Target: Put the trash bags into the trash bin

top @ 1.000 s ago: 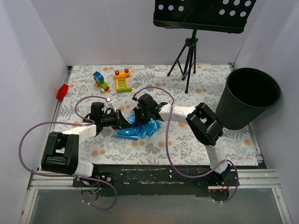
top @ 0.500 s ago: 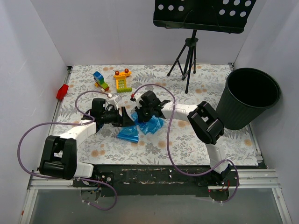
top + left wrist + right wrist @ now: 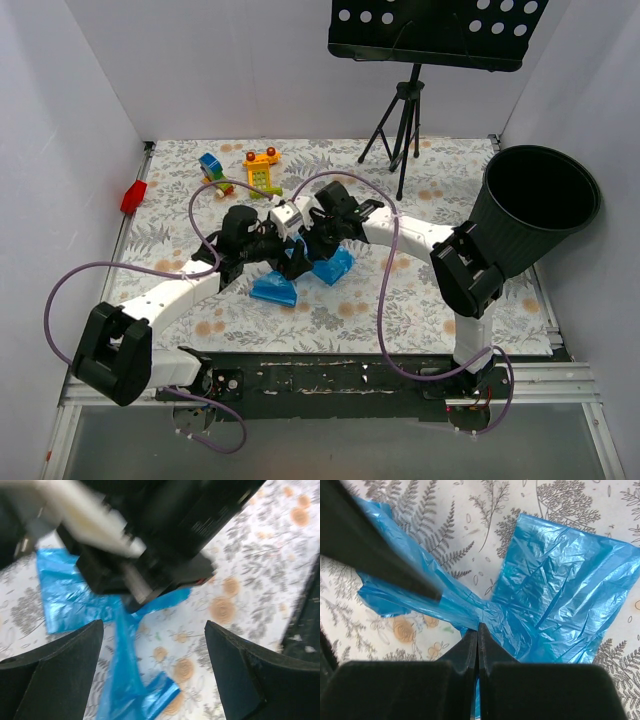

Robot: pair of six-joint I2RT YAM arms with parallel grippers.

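The trash bags lay in the middle of the flower-printed table cover, well apart from the trash bin standing at the table's right edge. Both arms met over the blue film.

The right gripper had its fingers pressed together on the plastic. It pinched the film where it gathered into a narrow waist between a broad creased sheet and a narrower strip. The left gripper had its fingers spread wide and held nothing. It hung over a fold of blue film, with the black body of the right wrist close in front of it. Whether the blue pieces were one bag or two tangled together could not be told.

The film looked nearly weightless, limp and crinkly, so it would likely drape and trail from any hold rather than keep a shape. Being smooth, it could slide out of a shallow pinch on a single layer. The bunched waist seemed the best place to take hold, since several layers there would fill the jaws. A loose corner would probably slip or stretch. The hanging ends might catch on the other gripper or on the bin's rim, so lifting high before carrying across seemed wise.
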